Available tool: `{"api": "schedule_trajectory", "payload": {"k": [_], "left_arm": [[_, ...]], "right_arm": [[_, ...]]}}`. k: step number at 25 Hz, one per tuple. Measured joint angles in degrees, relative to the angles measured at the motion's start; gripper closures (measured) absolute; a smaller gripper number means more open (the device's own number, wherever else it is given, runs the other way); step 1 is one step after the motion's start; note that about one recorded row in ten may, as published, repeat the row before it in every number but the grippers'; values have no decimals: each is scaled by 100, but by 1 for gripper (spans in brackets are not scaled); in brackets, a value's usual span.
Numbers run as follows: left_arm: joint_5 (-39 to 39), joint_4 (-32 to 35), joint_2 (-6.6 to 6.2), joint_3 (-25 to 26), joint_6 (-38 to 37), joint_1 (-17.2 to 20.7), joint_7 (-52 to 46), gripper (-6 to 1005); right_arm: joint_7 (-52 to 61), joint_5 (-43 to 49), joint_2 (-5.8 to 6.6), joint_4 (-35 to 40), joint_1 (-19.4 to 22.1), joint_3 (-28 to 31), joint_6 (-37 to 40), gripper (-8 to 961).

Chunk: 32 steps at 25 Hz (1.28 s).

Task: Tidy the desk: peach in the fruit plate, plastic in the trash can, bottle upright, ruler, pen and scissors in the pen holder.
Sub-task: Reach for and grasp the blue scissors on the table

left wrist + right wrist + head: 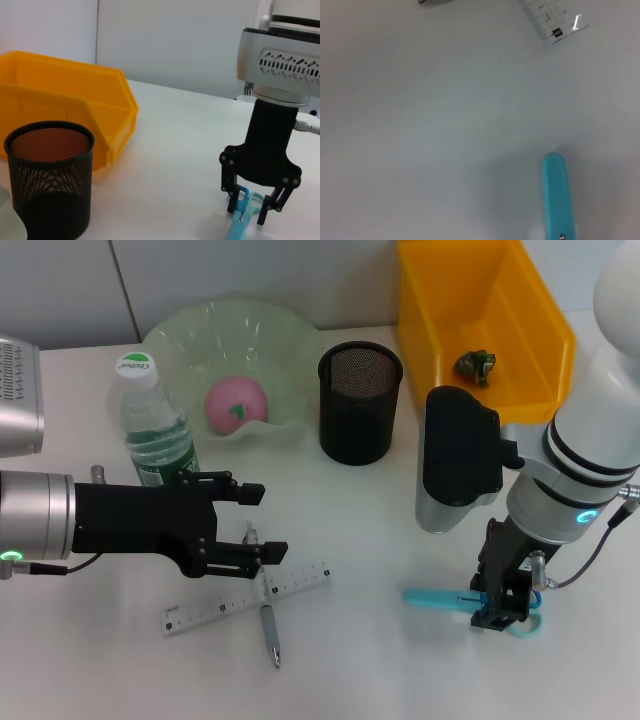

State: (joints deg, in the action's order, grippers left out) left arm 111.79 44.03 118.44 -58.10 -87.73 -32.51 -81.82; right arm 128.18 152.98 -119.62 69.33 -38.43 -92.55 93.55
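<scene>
Right gripper (503, 602): lowered onto the desk at the robot's right; its black fingers (233, 196) stand partly spread and straddle the handle end of the turquoise plastic-handled scissors (440, 598). Whether the pads press the handles cannot be told.
Scissors: flat on the white desk (380, 660), closed blade pointing toward the robot's left, handle loops under the right gripper.
Left gripper (262, 525): held level above the desk at the robot's left, fingers wide apart, holding nothing; its lower finger is over the ruler and pen.
Clear plastic ruler (247, 598): flat on the desk, crossed over the grey pen (270, 628).
Clear plastic water bottle with green label and white cap (152, 423): upright, just beside the plate.
Pink peach (237, 405): inside the pale green wavy-rimmed fruit plate (290, 340).
Black mesh cylindrical pen holder (359, 403): upright between the plate and the bin, nothing visible inside.
Orange plastic bin (440, 330): at far right, holding a small crumpled dark green item (475, 364).
</scene>
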Motion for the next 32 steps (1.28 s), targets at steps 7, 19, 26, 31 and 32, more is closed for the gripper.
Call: {"api": "schedule_trajectory", "payload": {"k": [7,19,26,31,32], "left_arm": [[-20,0,2,0,-14,0,0,206],[-42,0,-5,1,-19,-1,0,207],[-46,0,-5,27,-25,-1,0,207],[-46,0,-4,27,-34,0,-1,207],[-46,0,-3,26,-35,0,-2,207]], "right_arm": [[2,4,0,-7,26,-35,-51,555],[2,6,0,-7,29,-34,-60,568],[-15,16,0,-7,28,-34,-64,578],[-25,22,0,-7,29,-34,-66,595],[-27,22,0,-7,29,-34,-66,598]]}}
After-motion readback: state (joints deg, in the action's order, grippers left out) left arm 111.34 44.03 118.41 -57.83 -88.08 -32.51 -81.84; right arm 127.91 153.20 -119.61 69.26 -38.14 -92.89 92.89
